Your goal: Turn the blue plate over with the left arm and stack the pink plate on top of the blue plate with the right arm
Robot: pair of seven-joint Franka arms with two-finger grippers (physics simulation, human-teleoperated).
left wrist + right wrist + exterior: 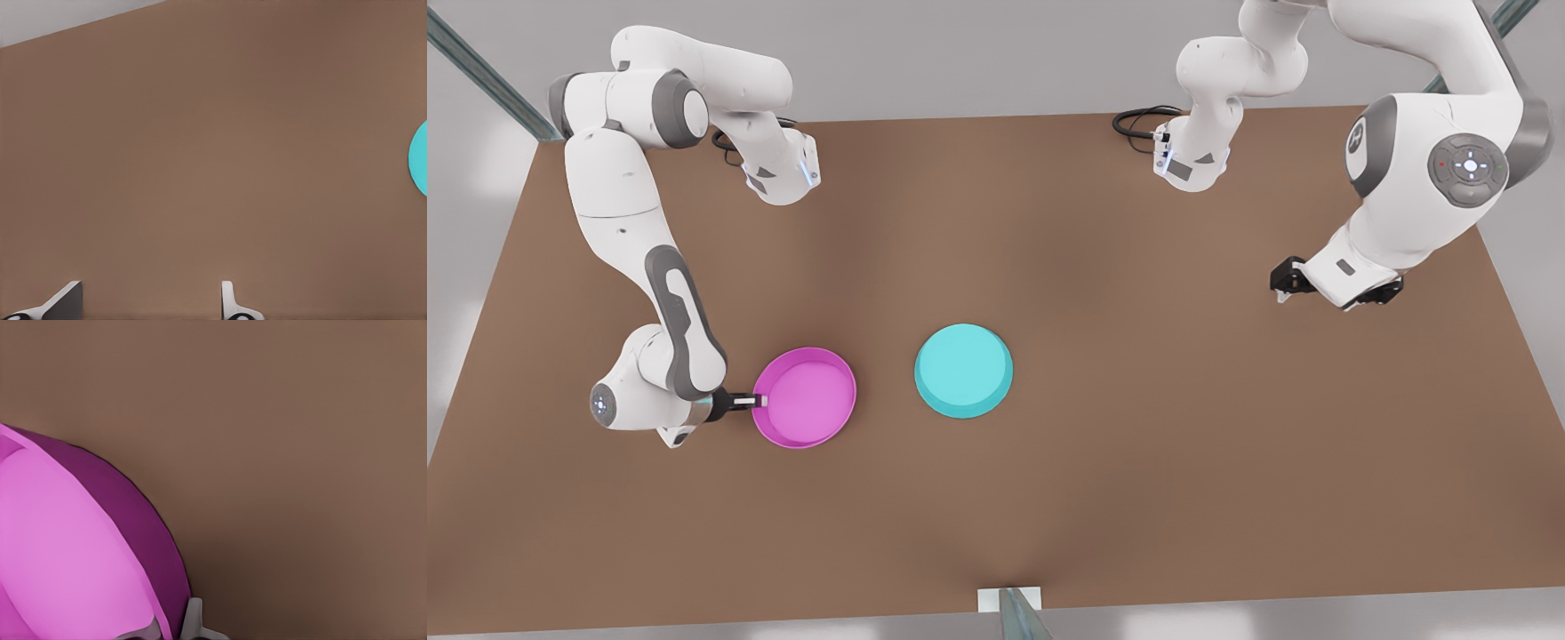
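My right gripper [758,402] straddles the pink plate [805,397] rim, one finger [193,620] outside; the blue plate [963,371] sits near, bare table [1183,462] between. My left gripper [1288,283], fingers apart, hangs well apart over open table

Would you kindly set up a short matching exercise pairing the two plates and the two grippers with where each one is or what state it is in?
Things:
1. pink plate
2. blue plate
3. right gripper
4. left gripper

States:
A. lies upside down, flat underside up
B. hangs above bare table, fingers apart
C. rests right side up, rim gripped
D. closed on a plate's rim

Pairs: 1-C, 2-A, 3-D, 4-B
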